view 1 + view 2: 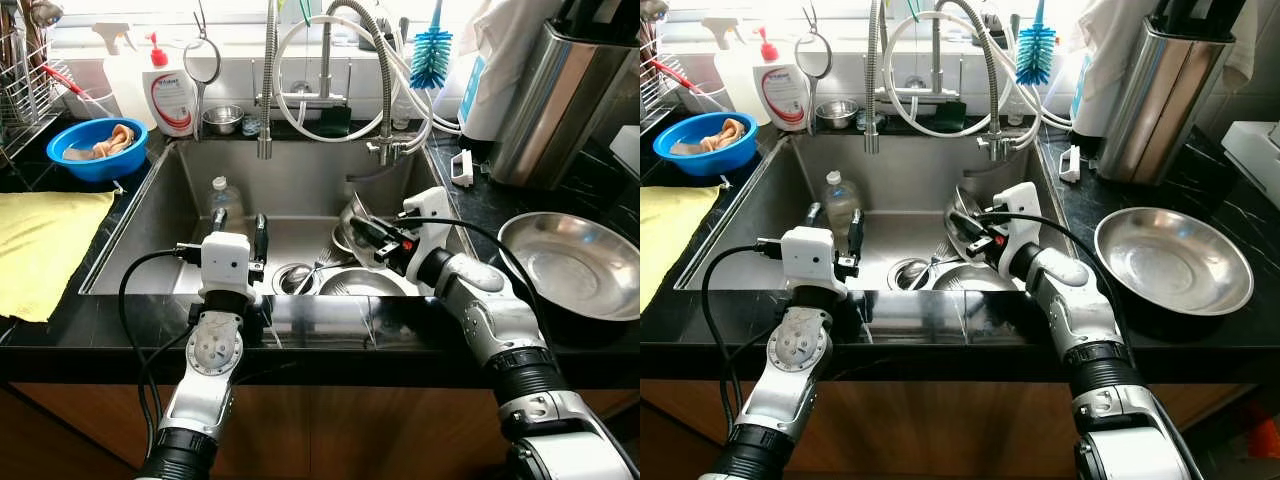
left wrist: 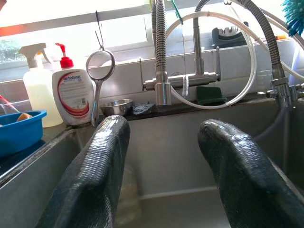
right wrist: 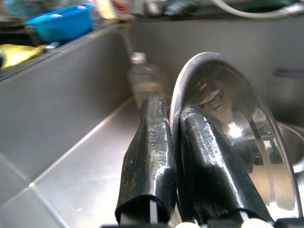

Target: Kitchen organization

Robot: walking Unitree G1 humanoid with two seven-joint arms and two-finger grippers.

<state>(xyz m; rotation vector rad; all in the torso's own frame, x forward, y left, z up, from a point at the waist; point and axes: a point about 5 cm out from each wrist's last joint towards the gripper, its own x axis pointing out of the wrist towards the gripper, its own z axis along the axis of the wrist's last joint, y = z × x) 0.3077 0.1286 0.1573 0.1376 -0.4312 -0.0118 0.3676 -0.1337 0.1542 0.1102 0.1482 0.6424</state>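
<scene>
A tilted steel bowl [image 3: 232,90] stands on edge in the sink [image 1: 300,180], right of the drain. My right gripper [image 1: 360,230] is shut on that bowl's rim, one finger on each side of it. More steel bowls [image 1: 362,283] and some cutlery lie under it at the sink's front right. My left gripper [image 1: 240,222] hovers open over the sink's front left, with nothing between its fingers [image 2: 95,171]. A clear plastic bottle [image 1: 225,196] stands in the sink just beyond it.
A large steel bowl [image 1: 570,262] rests on the black counter to the right. On the left are a yellow cloth [image 1: 45,235] and a blue bowl [image 1: 97,148]. A soap bottle [image 1: 172,95], faucet [image 1: 268,90] and hoses line the back.
</scene>
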